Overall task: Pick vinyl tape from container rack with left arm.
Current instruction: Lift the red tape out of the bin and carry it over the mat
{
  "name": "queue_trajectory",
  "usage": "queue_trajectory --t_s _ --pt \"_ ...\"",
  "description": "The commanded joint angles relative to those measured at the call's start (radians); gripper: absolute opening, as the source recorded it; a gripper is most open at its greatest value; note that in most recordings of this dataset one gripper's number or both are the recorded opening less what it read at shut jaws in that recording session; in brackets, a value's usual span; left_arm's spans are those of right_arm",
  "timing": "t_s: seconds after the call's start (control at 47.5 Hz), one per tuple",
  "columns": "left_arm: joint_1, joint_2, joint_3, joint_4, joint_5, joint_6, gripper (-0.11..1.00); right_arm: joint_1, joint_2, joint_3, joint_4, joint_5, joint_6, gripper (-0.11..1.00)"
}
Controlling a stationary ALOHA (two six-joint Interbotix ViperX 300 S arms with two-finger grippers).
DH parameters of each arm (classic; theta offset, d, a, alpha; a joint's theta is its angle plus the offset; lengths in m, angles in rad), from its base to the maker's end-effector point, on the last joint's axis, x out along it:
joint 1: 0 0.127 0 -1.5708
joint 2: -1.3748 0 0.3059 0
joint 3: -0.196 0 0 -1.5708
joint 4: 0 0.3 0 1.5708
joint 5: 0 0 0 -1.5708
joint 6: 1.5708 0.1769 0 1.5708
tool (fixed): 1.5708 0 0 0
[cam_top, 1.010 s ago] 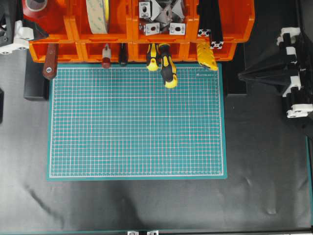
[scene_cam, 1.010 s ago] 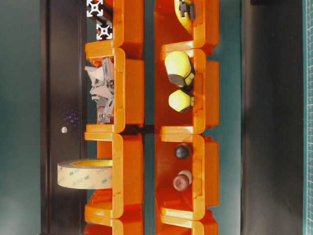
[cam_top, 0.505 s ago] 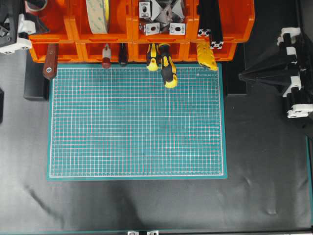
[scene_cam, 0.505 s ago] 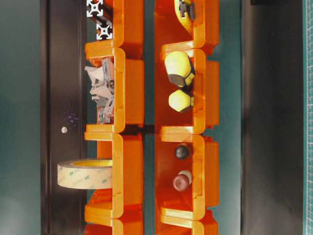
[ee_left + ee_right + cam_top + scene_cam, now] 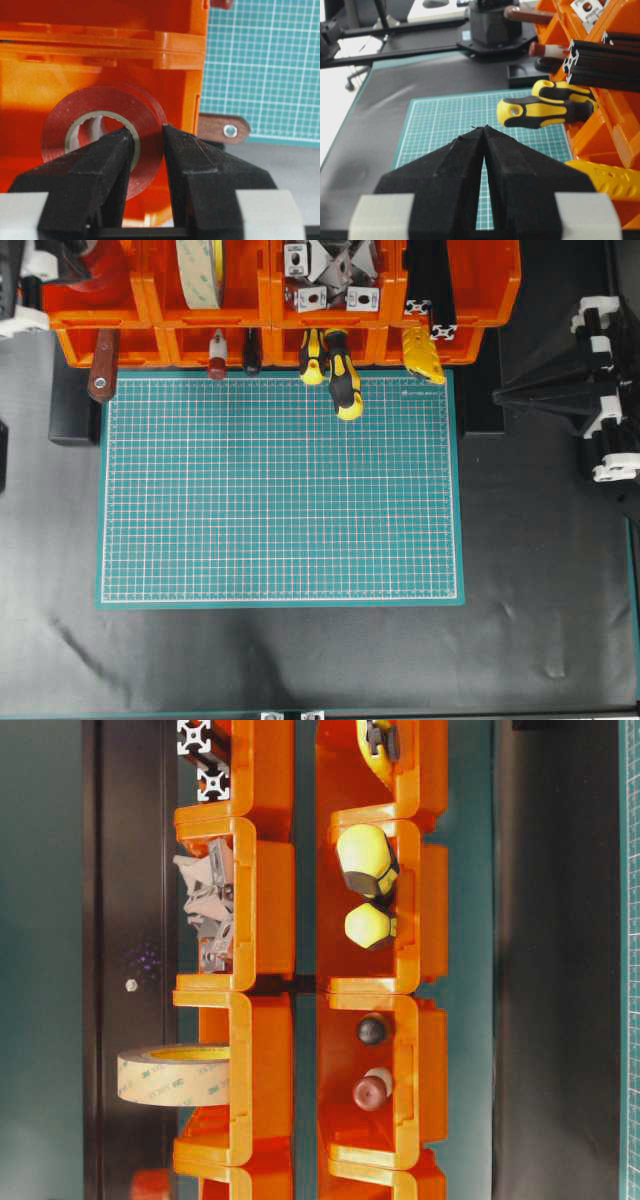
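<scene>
Only the left wrist view shows the glossy red vinyl tape roll [image 5: 102, 135]: it lies flat inside an end bin of the bright orange plastic container rack [image 5: 100, 65], its hole facing the camera. The black left gripper [image 5: 149, 137] pinches its wall, 1 finger [image 5: 112, 150] in the white core. The overhead view hides this under the left arm [image 5: 25, 280]. A wooden handle [image 5: 222, 129] lies beside. The right gripper [image 5: 484, 131] is closed, empty.
</scene>
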Motion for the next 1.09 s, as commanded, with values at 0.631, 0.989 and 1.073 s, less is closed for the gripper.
queue_trajectory --t_s 0.631,0.989,1.073 --pt "-0.463 0.069 -0.081 0.000 -0.328 -0.198 0.20 0.002 -0.003 -0.035 0.003 0.000 0.003 0.00" --pt "-0.565 0.236 0.173 -0.002 -0.796 -0.270 0.20 0.002 -0.005 -0.037 0.003 -0.002 0.003 0.00" --pt "-0.565 0.278 0.202 -0.002 -0.827 -0.284 0.20 0.002 -0.006 -0.037 0.005 0.000 0.003 0.00"
